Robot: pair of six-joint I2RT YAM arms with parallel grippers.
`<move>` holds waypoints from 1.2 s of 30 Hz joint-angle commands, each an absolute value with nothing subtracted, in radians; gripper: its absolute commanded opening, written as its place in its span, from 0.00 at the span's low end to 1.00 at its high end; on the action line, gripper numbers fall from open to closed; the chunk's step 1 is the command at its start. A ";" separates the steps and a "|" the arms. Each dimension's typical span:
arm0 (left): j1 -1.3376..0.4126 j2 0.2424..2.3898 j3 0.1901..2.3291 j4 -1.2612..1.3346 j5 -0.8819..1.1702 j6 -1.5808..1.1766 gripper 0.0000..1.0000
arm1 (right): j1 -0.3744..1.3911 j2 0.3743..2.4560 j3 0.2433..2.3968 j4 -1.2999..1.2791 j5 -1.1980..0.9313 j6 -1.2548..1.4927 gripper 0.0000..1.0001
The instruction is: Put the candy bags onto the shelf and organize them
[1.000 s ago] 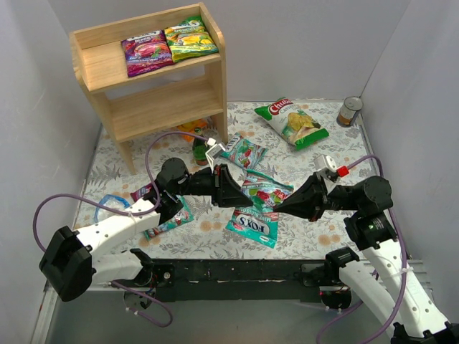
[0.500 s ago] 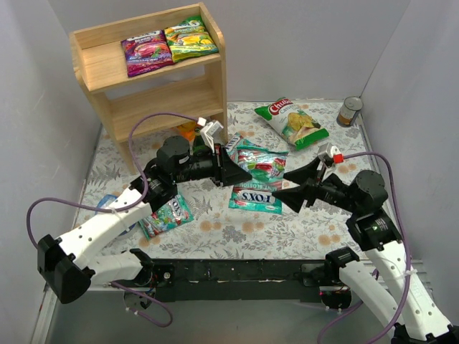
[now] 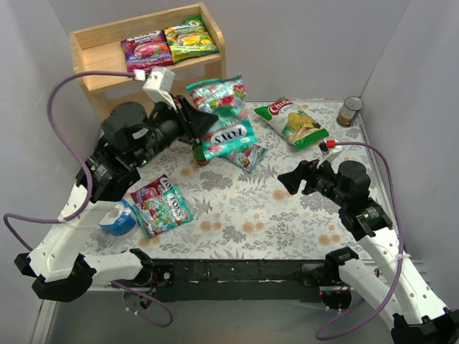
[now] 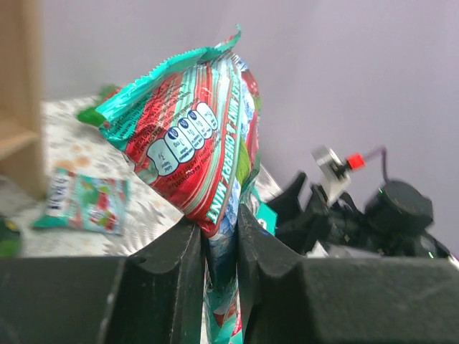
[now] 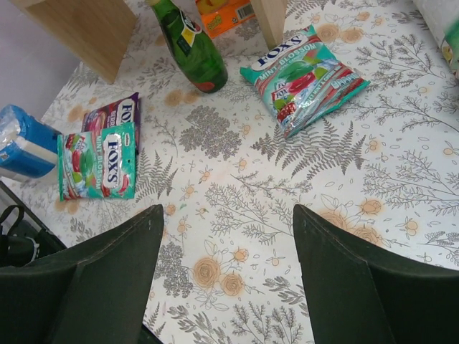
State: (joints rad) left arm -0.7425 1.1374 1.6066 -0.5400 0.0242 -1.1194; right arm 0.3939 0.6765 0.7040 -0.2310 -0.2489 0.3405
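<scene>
**Candy bags: two shelved, one held, three on the table**

Candy bags, shelved: the shelved magenta bag (image 3: 145, 52) and the shelved yellow-green bag (image 3: 189, 38) lie flat, side by side, on the top tier of the shelf (image 3: 104, 72), toward its right end.

Candy bag, held: the left gripper (image 4: 219, 222) has its jaws clamped on one teal pouch, pinched at its middle.
- The upper part of the held bag (image 4: 190, 136) rises crumpled above the fingers, its printed back facing the wrist camera.
- The lower part of the bag (image 3: 228, 135) hangs beneath it, with its FOX'S face toward the overhead camera.
- It is off the table. In the top view it overlaps the shelf's right side panel. Whether it touches the wood cannot be told.

Candy bags, on the table:
- The lone teal bag (image 5: 305, 75) lies face up just right of the green bottle (image 5: 190, 46), near the shelf's right foot.
- Well apart at the left, the left-side teal bag (image 5: 97, 161) lies face up, overlapping the left-side magenta bag (image 5: 118, 115).
- Both left-side bags are close to a blue-and-white pack (image 5: 21, 143).

Right gripper (image 5: 226, 215): the jaws are wide apart with nothing between them. It hovers above the floral table (image 3: 237, 215), right of centre, and points toward the lone teal bag.

Other items:
- A white-and-green chip bag (image 3: 292, 122) lies flat at the far right.
- A tin can (image 3: 350, 111) stands upright in the far right corner.
- An orange box (image 5: 226, 11) sits under the shelf, behind the bottle.
</scene>
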 commanded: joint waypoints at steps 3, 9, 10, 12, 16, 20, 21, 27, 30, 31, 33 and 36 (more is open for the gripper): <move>-0.709 1.253 1.931 -0.690 -0.281 -0.959 0.00 | 0.396 0.676 0.690 -0.186 -0.207 0.365 0.79; -0.667 1.390 2.219 -0.739 -0.337 -0.871 0.00 | 0.396 0.690 0.689 -0.189 -0.210 0.357 0.79; -0.651 1.417 2.241 -0.738 -0.336 -0.865 0.00 | 0.396 0.690 0.687 -0.192 -0.212 0.356 0.79; -0.599 1.443 2.281 -0.727 -0.316 -0.854 0.00 | 0.396 0.689 0.687 -0.196 -0.210 0.353 0.79; -0.427 1.500 2.298 -0.704 -0.149 -0.894 0.00 | 0.396 0.680 0.687 -0.210 -0.203 0.348 0.79; -0.309 1.546 2.301 -0.644 -0.006 -0.900 0.00 | 0.396 0.667 0.683 -0.219 -0.193 0.348 0.79; -0.254 1.564 2.353 -0.646 0.080 -0.902 0.00 | 0.396 0.669 0.683 -0.221 -0.193 0.348 0.79; 0.100 1.643 2.430 -0.637 0.472 -1.006 0.00 | 0.396 0.684 0.681 -0.218 -0.195 0.353 0.79; 0.294 1.631 2.289 -0.496 0.777 -1.164 0.00 | 0.396 0.698 0.678 -0.218 -0.201 0.356 0.78; 0.323 1.637 2.252 -0.461 0.845 -1.195 0.00 | 0.396 0.701 0.677 -0.218 -0.202 0.356 0.78; 0.353 1.641 2.249 -0.416 0.942 -1.221 0.00 | 0.396 0.706 0.673 -0.213 -0.198 0.356 0.77; 0.360 1.634 2.252 -0.411 0.948 -1.198 0.00 | 0.396 0.710 0.663 -0.200 -0.202 0.370 0.77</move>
State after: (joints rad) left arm 0.3767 1.6897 2.2349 -0.5365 0.7128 -1.1465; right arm 0.3939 0.7074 0.6731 -0.2375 -0.2077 0.3607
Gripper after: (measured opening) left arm 0.171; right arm 0.775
